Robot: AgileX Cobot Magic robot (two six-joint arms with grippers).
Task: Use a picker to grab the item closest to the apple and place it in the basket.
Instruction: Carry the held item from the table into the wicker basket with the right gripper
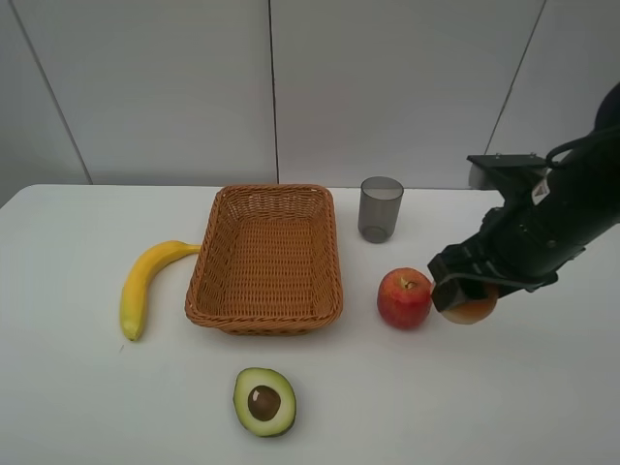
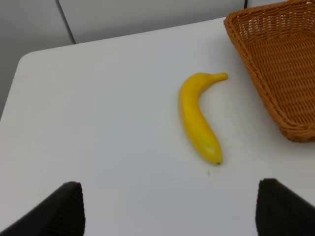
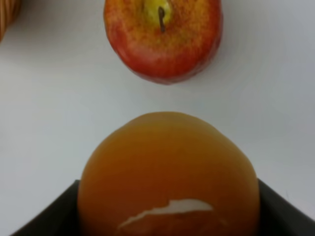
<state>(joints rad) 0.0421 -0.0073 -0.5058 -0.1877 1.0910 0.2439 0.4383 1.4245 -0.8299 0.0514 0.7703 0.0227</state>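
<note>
The right gripper [image 1: 463, 294] clasps a smooth, round, glossy orange fruit [image 3: 167, 167] between its 2 dark fingers, just right of the red, yellow-flecked apple [image 1: 404, 298] and apart from it; left of the apple sits the rectangular woven wicker basket [image 1: 274, 190], with a curved yellow banana [image 1: 139, 286] beyond its left side; a halved avocado [image 1: 263, 401] lies nearer, a grey translucent cup [image 1: 380, 207] farther; the left gripper [image 2: 172, 209] hangs spread wide over the matte white table [image 1: 504, 387].

No writing, label, brand, number or sign can be read in any of the three views.
</note>
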